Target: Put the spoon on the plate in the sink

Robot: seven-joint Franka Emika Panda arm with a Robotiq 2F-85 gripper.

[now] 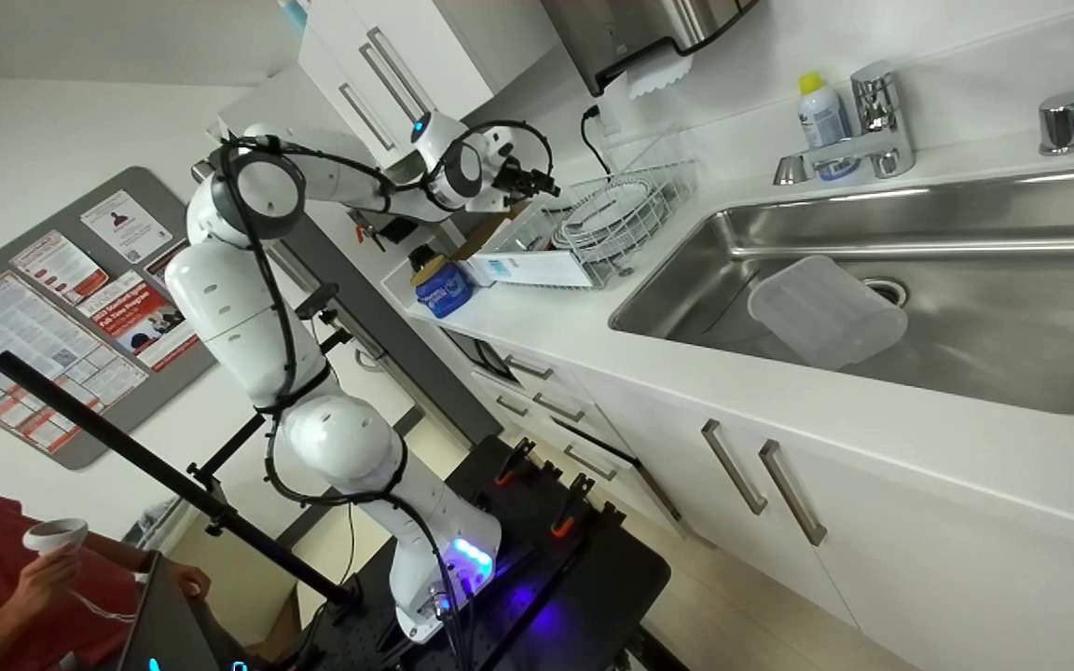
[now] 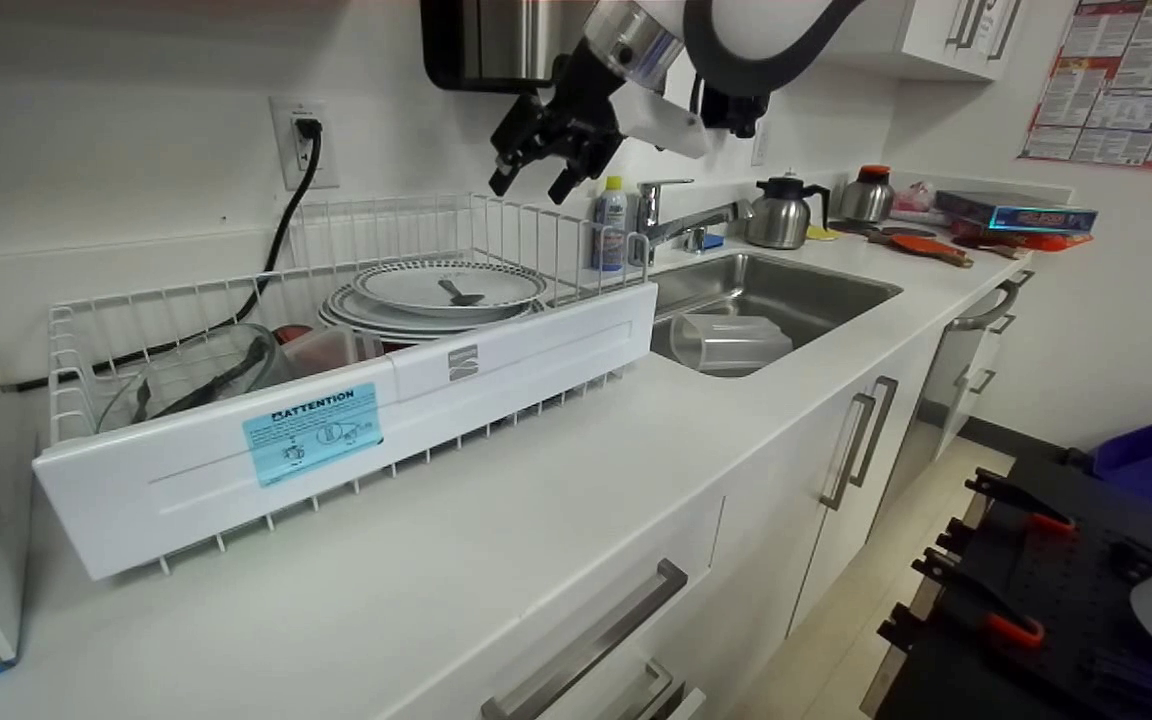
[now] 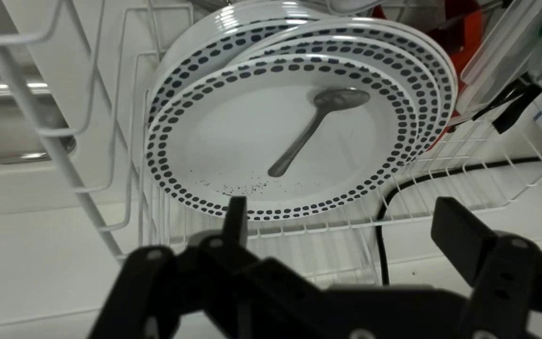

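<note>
Pincer (image 2: 533,182): black, blocky; jaws parted wide, nothing held. I have it hanging in the air, its fingertips (image 3: 461,235) clear of the dishes.

Dish rack (image 2: 536,350): below the pincer; white wire, smooth white front panel (image 2: 176,500), pale-blue notice label (image 2: 314,432). Stands on a smooth white bench (image 2: 386,580).

Top plate (image 3: 233,127): glossy white, double ring of dark dabs at the rim; in the rack, beyond and below the fingertips. Dark specks (image 3: 247,188) scattered on the side nearer the pincer. Lower plates (image 3: 440,89), same pattern, stacked off-centre beneath.

Sink (image 1: 1012,214): stainless steel, rounded corners, lower than the pincer and off to one side. Contains a translucent plastic tub (image 1: 826,312), tipped on its side.

Spoon (image 3: 301,141): one, grey metal, slim handle, oval bowl. Lies on the top plate, in the rack; handle end toward the pincer, bowl away, apart from the rim.

Edges and room: I see open air between fingertips and spoon. The rack's upright wires (image 3: 64,165) stand near the plate's rim on the sink side; a translucent plastic container (image 2: 321,352) sits near it opposite.
</note>
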